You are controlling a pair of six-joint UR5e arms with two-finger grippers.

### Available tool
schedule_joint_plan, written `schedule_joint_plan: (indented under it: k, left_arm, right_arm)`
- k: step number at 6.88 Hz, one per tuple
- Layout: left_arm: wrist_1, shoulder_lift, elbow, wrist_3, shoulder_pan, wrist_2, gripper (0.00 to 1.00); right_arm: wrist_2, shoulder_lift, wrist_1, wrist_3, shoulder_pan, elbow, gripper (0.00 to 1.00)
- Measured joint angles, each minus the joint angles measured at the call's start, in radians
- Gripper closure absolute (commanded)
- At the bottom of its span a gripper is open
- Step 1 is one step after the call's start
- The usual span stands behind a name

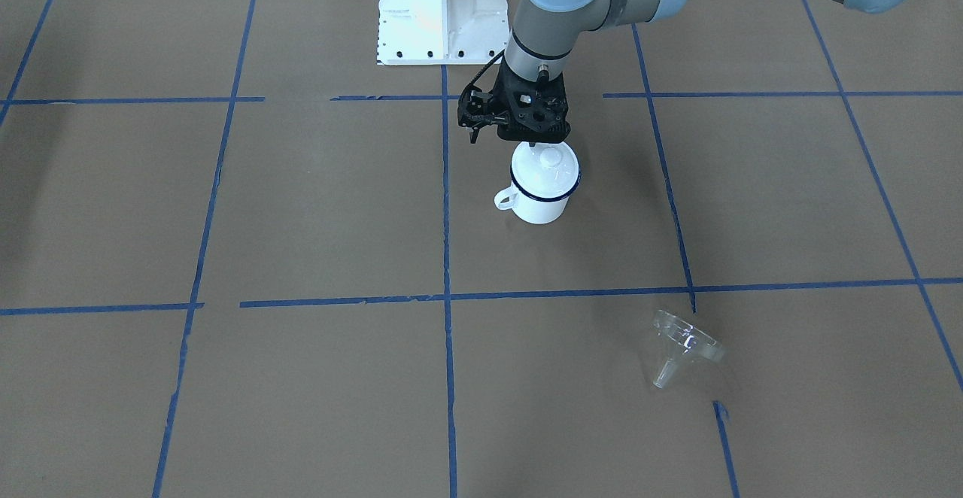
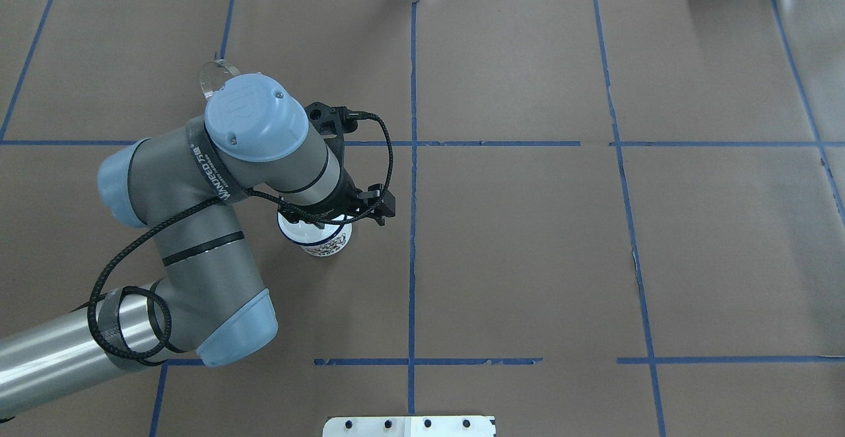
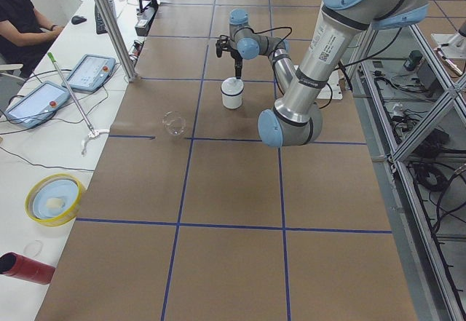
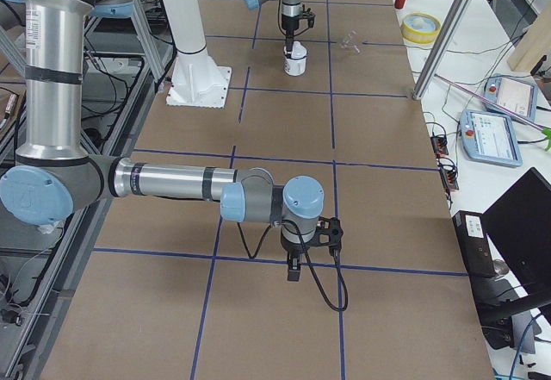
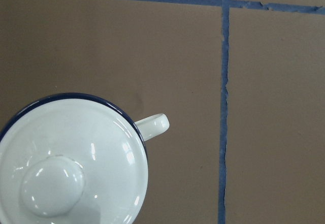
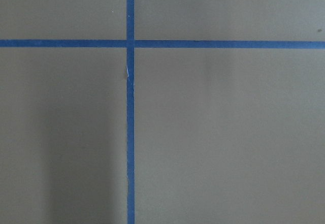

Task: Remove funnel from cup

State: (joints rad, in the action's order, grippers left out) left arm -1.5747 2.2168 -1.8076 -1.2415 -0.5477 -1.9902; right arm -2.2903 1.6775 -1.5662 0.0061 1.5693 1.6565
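Left gripper [image 1: 533,139] hangs right over the cup [image 1: 539,201], pointing straight down, tips just above the knob of the white lid [image 1: 548,161] that sits on the cup's rim. It's open, fingers spread apart. The funnel [image 1: 683,346] is out of the cup. It's lying on its side on the surface [image 1: 316,204], well apart from the cup, across a blue tape line [image 1: 572,293] on the operators' side. The cup's handle sticks out away from the funnel. Right gripper [image 4: 294,270] is way off from the cup, low over the surface near a tape line, and I can't tell its state. The surface is brown paper gridded with blue tape. Past the funnel from the cup there's a white desk with two tablets [image 3: 89,72], a yellow dish [image 3: 54,199] and a seated person [image 3: 20,15].
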Motion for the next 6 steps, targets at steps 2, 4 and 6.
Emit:
schedule_joint_plan:
  k: [2, 4, 6]
  left_arm:
    - [-0.004, 0.0, 0.011, 0.001, 0.0, 0.002, 0.0]
    - [-0.003, 0.0, 0.006, 0.002, 0.0, 0.001, 0.0]
    - [0.002, -0.013, -0.048, 0.003, -0.005, -0.002, 0.0]
  right_arm:
    - [0.0, 0.0, 0.0, 0.0, 0.0, -0.001, 0.0]
    - [0.0, 0.0, 0.0, 0.0, 0.0, 0.0, 0.0]
    - [0.0, 0.0, 0.0, 0.0, 0.0, 0.0, 0.0]
